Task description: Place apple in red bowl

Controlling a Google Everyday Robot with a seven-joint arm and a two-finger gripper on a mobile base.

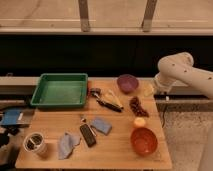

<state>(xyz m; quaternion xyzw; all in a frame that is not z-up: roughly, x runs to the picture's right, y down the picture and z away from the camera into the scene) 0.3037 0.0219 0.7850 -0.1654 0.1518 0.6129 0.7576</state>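
- The white arm (186, 72) comes in from the right side of the view, bends at a rounded elbow above the table's far right corner, and turns down and to the left.
- The gripper (152, 90) is at the end of that arm, well above the far right edge of the wooden table (120, 156), just right of the purple bowl (127, 82).
- I cannot tell whether the gripper is open or closed, or whether it has hold of anything.
- The apple (139, 121) is small, round and yellow, with a warmer tint on one side.
- It sits on the bare tabletop on the right side, just behind the red bowl (144, 141) and outside it, close to its far rim.
- The apple is well apart from the gripper, with a dark red grape-like cluster (136, 106) lying between them.
- The red bowl is round and orange-red, stands upright near the table's front right corner, and its inside looks bare.
- Elsewhere on the table:
  - a green tray (60, 76) at the far left
  - dark-handled utensils (109, 100) near the middle
  - a blue cloth (102, 125) beside a black device (88, 135)
  - a second cloth (67, 144)
  - a round cup (36, 144) at the front left
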